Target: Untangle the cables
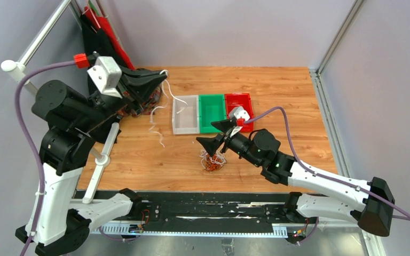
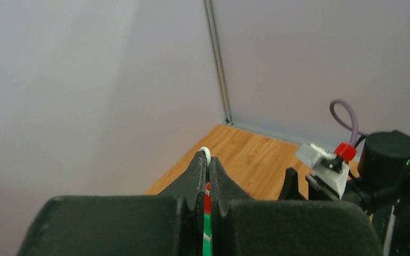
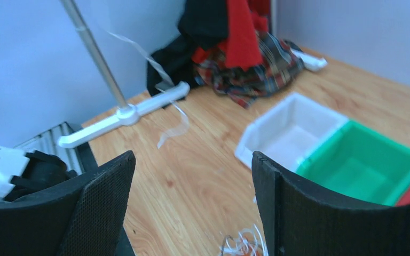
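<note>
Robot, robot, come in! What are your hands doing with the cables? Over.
Left gripper shut on white cable, lifted. Right gripper open above tangle. Nothing in the way.

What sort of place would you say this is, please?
Probably a robotics lab test cell: a wooden table enclosed by grey walls, a left arm and right arm mounted at its near edge, and a white bin, green bin and red bin.

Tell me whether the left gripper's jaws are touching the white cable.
Touching. The left wrist view shows the left gripper with its jaws shut on the white cable, a small loop of it poking out at their tips.
</note>
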